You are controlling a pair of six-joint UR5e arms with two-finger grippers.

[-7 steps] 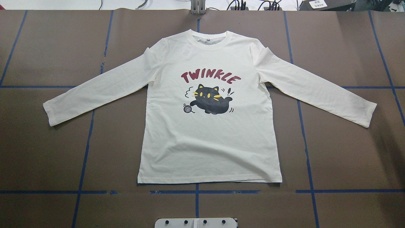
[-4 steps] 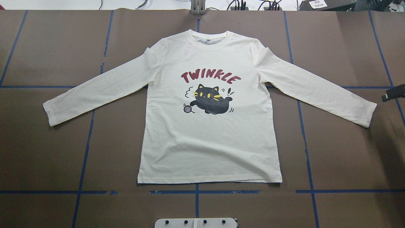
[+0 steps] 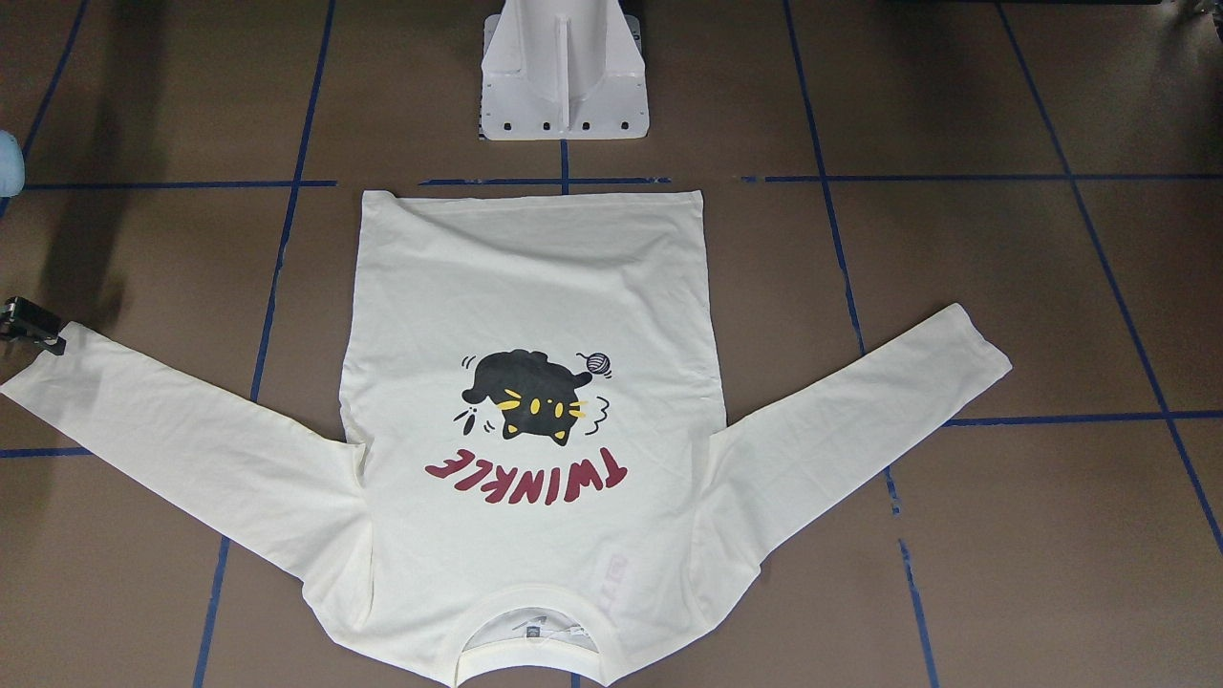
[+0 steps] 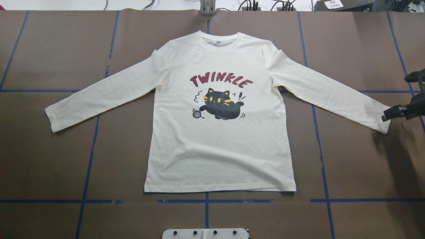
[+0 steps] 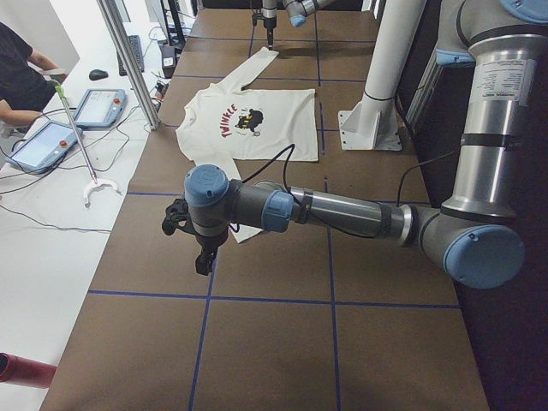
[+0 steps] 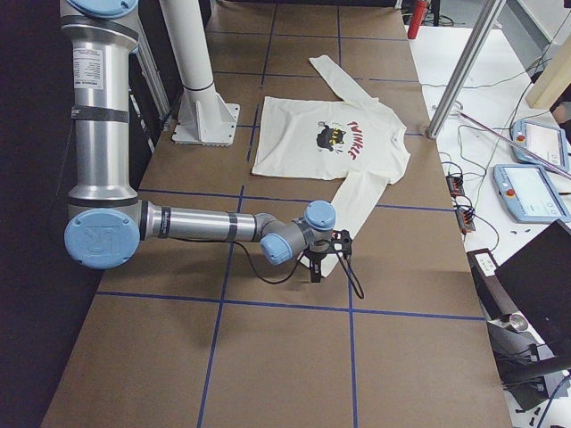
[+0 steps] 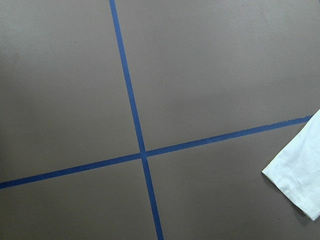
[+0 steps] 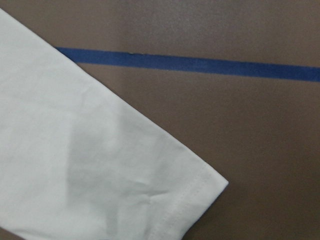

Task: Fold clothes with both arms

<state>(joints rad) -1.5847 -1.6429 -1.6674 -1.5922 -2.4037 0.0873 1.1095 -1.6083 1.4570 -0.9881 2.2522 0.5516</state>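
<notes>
The cream long-sleeved shirt [image 4: 219, 146] lies flat and print-up, with both sleeves spread out; it also shows in the front view [image 3: 535, 287]. My right gripper [image 4: 386, 117] comes in from the right edge, its tip at the right sleeve cuff [image 4: 385, 127], and shows again in the front view [image 3: 48, 339]. I cannot tell whether it is open or shut. The right wrist view looks down on that cuff [image 8: 190, 200]. My left gripper [image 5: 202, 261] shows only in the left side view, hanging just past the left cuff [image 7: 297, 175]; its state cannot be told.
The white pedestal [image 3: 564, 86] stands at the near side behind the shirt's hem. Blue tape lines [image 4: 206, 201] cross the brown table. A side table with tablets [image 5: 43, 145] and a seated person [image 5: 17, 68] lies beyond the far edge, next to a metal pole [image 5: 128, 60].
My right gripper has entered the overhead view from the right edge and moved inward and nearer, down to the right sleeve cuff. The shirt has not moved.
</notes>
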